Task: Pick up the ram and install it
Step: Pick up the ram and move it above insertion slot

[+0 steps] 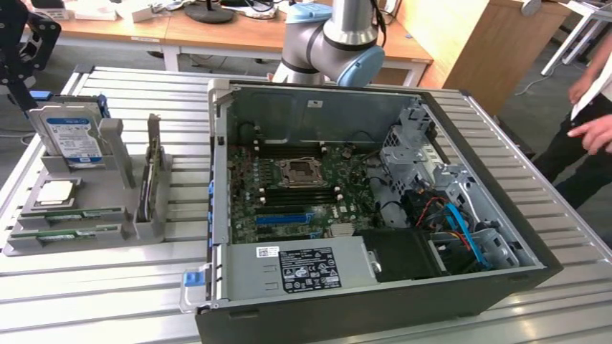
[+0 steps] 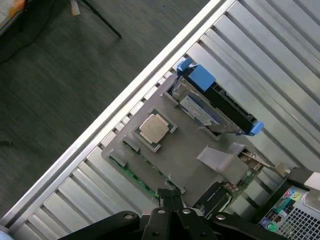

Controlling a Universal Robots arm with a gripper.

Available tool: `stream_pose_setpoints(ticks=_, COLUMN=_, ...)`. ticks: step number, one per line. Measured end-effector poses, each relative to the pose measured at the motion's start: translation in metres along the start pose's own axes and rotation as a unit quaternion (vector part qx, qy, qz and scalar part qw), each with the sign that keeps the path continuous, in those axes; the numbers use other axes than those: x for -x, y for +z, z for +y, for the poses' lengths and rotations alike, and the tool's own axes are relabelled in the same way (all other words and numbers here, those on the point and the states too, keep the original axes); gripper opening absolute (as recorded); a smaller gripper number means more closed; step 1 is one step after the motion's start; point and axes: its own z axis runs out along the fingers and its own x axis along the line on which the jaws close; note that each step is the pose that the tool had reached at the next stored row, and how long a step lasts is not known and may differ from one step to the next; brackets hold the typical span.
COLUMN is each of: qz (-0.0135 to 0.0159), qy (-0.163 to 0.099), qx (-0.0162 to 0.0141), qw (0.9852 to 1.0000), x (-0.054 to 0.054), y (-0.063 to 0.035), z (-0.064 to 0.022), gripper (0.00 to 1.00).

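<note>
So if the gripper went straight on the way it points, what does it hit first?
Probably the gray holder tray, near the end of the green ram stick lying in its slot. The shut gripper points down at that spot, but depth is unclear from the wrist view.

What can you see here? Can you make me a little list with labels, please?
tray: gray, on the slatted table, at the exterior view's left of the computer
ram: two green sticks lying flat in tray slots
gripper: shut, nothing in it, above the tray near the ram
also in tray: hard drive, processor chip, dark card
computer: case open, board showing
person: hand at the exterior view's right
</note>
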Motion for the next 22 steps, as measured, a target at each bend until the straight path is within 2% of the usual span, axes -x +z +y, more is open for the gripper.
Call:
stream_pose_setpoints(ticks=3, qz=0.0011, qy=-0.026, qx=0.0006, qw=0.9997, x=0.0, y=0.0001, z=0.0, gripper=0.11)
stream_pose_setpoints(ticks=6, qz=0.0023, qy=-0.052, qx=0.0012, qw=0.9987, x=0.0, y=0.0001, z=0.0, gripper=0.11)
stream_pose_setpoints(ticks=11, qz=0.0042, qy=-0.095, qx=0.0022, qw=0.9955, x=0.0, y=0.0001, z=0.0, gripper=0.11)
stream_pose_setpoints(ticks=17, qz=0.0065, qy=-0.146, qx=0.0034, qw=0.9893, x=0.0, y=0.0002, z=0.0, gripper=0.11)
stream_pose_setpoints(ticks=22, qz=0.0084, qy=-0.188, qx=0.0044, qw=0.9821, x=0.0, y=0.0003, z=0.0, gripper=0.11)
